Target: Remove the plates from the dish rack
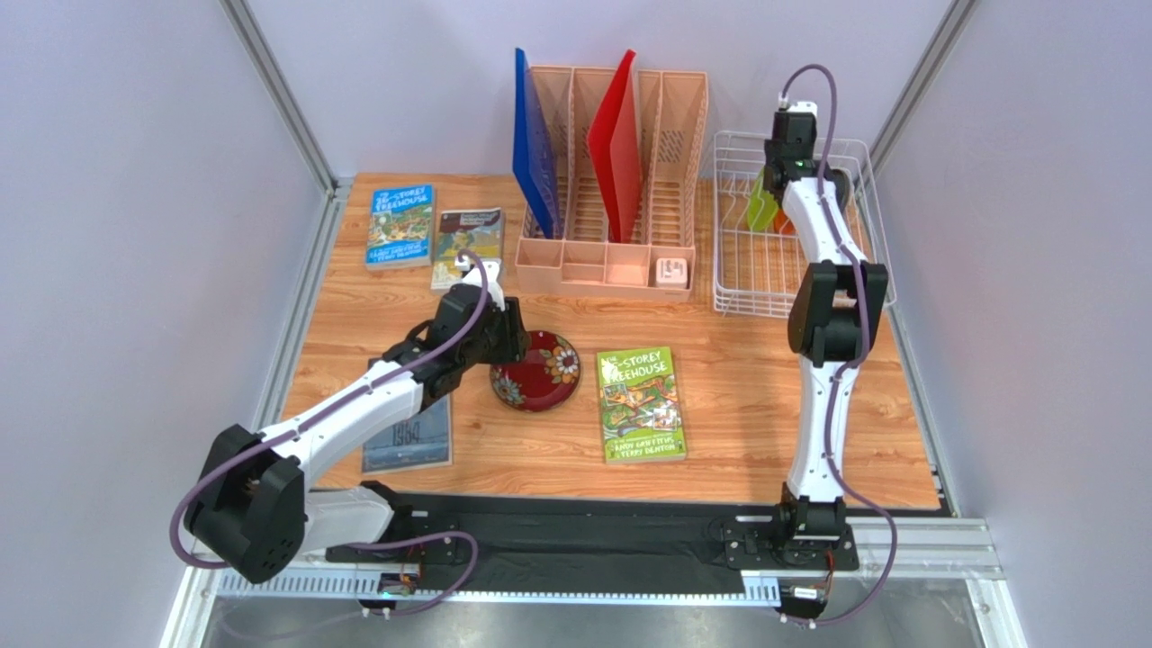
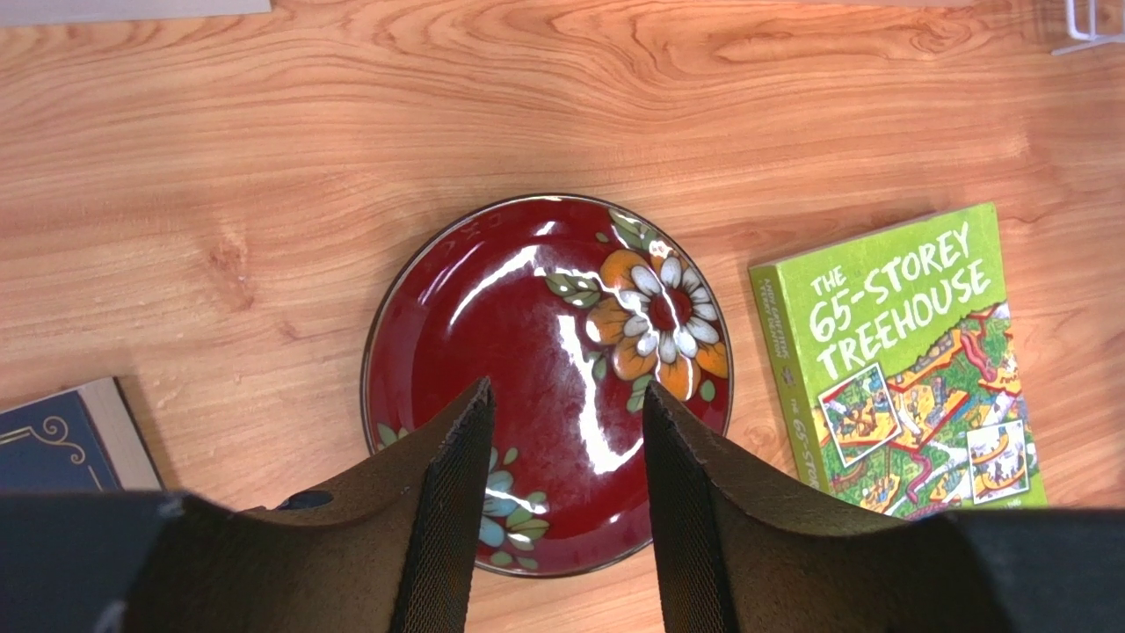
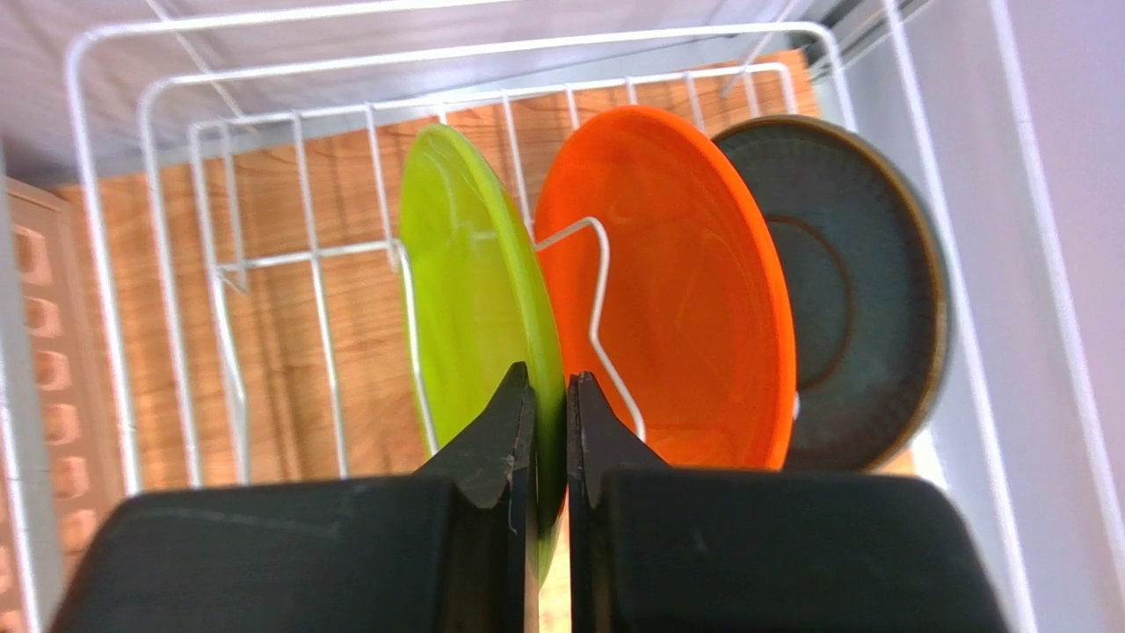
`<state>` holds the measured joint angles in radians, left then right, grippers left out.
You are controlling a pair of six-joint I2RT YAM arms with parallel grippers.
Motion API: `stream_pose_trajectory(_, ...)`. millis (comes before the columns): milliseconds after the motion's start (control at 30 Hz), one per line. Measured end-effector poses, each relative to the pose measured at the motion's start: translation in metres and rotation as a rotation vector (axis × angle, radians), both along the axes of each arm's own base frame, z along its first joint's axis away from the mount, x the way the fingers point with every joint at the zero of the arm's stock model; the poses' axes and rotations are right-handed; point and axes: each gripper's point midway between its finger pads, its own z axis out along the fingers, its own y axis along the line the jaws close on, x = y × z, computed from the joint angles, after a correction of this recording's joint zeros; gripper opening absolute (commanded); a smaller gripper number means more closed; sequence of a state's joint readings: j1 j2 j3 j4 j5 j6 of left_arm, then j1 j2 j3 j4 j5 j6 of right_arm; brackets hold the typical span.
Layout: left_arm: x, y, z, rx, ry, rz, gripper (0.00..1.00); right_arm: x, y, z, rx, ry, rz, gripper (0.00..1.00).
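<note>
The dark red floral plate (image 1: 537,370) lies flat on the table; in the left wrist view the red plate (image 2: 548,343) sits under my open left gripper (image 2: 565,402), which holds nothing. The white wire dish rack (image 1: 732,277) stands at the back right. In it the lime green plate (image 3: 476,290), the orange plate (image 3: 687,303) and the dark teal-grey plate (image 3: 858,317) stand upright between prongs. My right gripper (image 3: 548,396) is shut on the near rim of the lime green plate, one finger on each face. From above, the right gripper (image 1: 779,182) is inside the rack.
A pink slotted organiser (image 1: 609,176) with blue and red folders stands left of the rack. Books lie on the table: a green one (image 1: 640,402) right of the red plate, two (image 1: 402,226) at the back left, a dark one (image 1: 413,439) under the left arm.
</note>
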<state>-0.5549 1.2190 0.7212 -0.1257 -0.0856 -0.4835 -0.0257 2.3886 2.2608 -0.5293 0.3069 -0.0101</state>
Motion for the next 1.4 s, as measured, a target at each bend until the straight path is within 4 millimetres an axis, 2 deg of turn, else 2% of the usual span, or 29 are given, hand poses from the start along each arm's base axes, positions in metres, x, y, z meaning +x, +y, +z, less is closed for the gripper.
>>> stream_pose_trajectory(133, 0.002, -0.002, -0.004, 0.004, 0.008, -0.003, 0.51, -0.004, 0.004, 0.002, -0.167, 0.015, -0.003, 0.00)
stream_pose_trajectory(267, 0.004, -0.004, -0.009, 0.010, 0.022, -0.007, 0.51, -0.007, 0.019, 0.008, -0.334, 0.001, -0.017, 0.00)
stream_pose_trajectory(400, 0.006, -0.006, -0.008, 0.010, 0.021, -0.011, 0.51, -0.020, 0.024, 0.021, -0.421, -0.013, -0.047, 0.00)
stream_pose_trajectory(500, 0.008, -0.007, -0.005, 0.008, 0.013, -0.013, 0.51, -0.028, 0.020, 0.042, -0.450, -0.057, -0.083, 0.00)
stream_pose_trajectory(667, 0.008, -0.006, -0.005, 0.011, 0.009, -0.016, 0.52, -0.043, 0.015, 0.097, -0.458, -0.164, -0.146, 0.00)
stream_pose_trajectory(767, 0.008, -0.007, -0.001, 0.007, 0.000, -0.018, 0.54, -0.060, 0.018, 0.128, -0.431, -0.213, -0.167, 0.00)
stream_pose_trajectory(867, 0.007, -0.009, 0.002, -0.003, -0.004, -0.032, 0.57, -0.090, 0.028, 0.151, -0.356, -0.237, -0.153, 0.00)
stream_pose_trajectory(1033, 0.009, -0.027, 0.022, -0.074, -0.034, -0.102, 0.59, -0.151, 0.064, 0.185, -0.104, -0.309, -0.033, 0.00)
stream_pose_trajectory(1133, 0.012, -0.047, 0.045, -0.152, -0.073, -0.172, 0.59, -0.197, 0.086, 0.186, 0.042, -0.325, 0.061, 0.00)
stream_pose_trajectory(1233, 0.019, -0.070, 0.073, -0.248, -0.119, -0.240, 0.59, -0.226, 0.112, 0.175, 0.184, -0.315, 0.168, 0.00)
stream_pose_trajectory(1300, 0.024, -0.088, 0.089, -0.326, -0.138, -0.291, 0.59, -0.240, 0.131, 0.157, 0.281, -0.280, 0.239, 0.00)
stream_pose_trajectory(1400, 0.034, -0.117, 0.103, -0.438, -0.133, -0.366, 0.57, -0.254, 0.159, 0.121, 0.423, -0.194, 0.320, 0.00)
